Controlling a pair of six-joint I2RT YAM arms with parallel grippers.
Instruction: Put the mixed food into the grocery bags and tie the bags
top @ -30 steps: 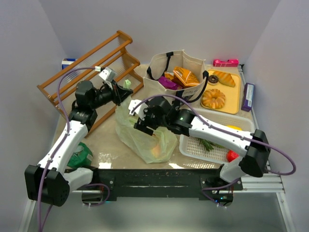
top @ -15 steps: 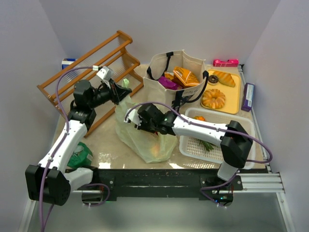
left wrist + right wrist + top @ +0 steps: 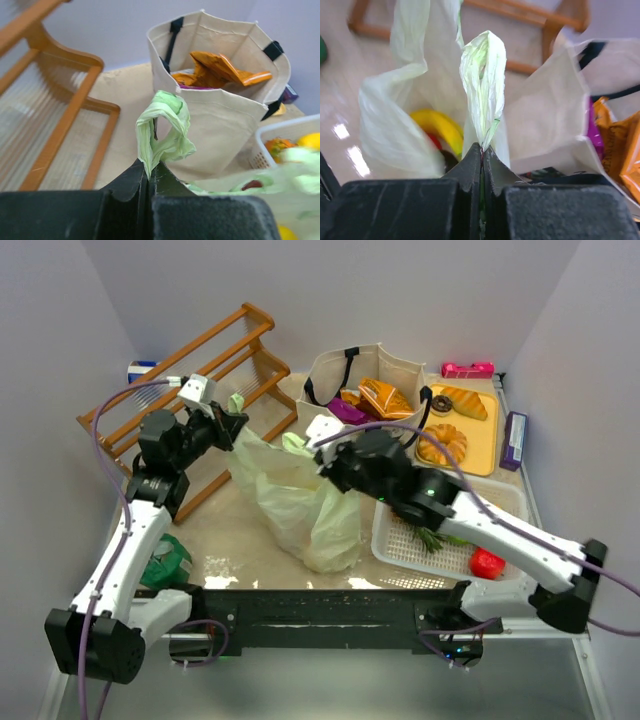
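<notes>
The pale green plastic grocery bag (image 3: 300, 508) stands in the middle of the table, held up by both loop handles. My left gripper (image 3: 232, 414) is shut on the left handle (image 3: 165, 127), whose loop pokes up past its tips (image 3: 150, 167). My right gripper (image 3: 306, 441) is shut on the other handle (image 3: 482, 85), pinched at its tips (image 3: 482, 149). A yellow banana (image 3: 437, 131) and something red lie inside the bag. Behind stands the beige canvas tote (image 3: 330, 375) holding orange packets (image 3: 385, 397) and a purple packet (image 3: 346, 411).
A wooden rack (image 3: 190, 370) lies at the back left, close to my left arm. A white mesh basket (image 3: 440, 545) sits under my right arm, a red fruit (image 3: 487, 562) in it. Back right is a yellow tray (image 3: 483, 437) with donuts and bread. A dark green bundle (image 3: 165, 565) lies near left.
My right gripper has shut on the bag's handle and risen toward the back right. My left gripper drew its handle left. The bag now stands taller, pulled between them.
</notes>
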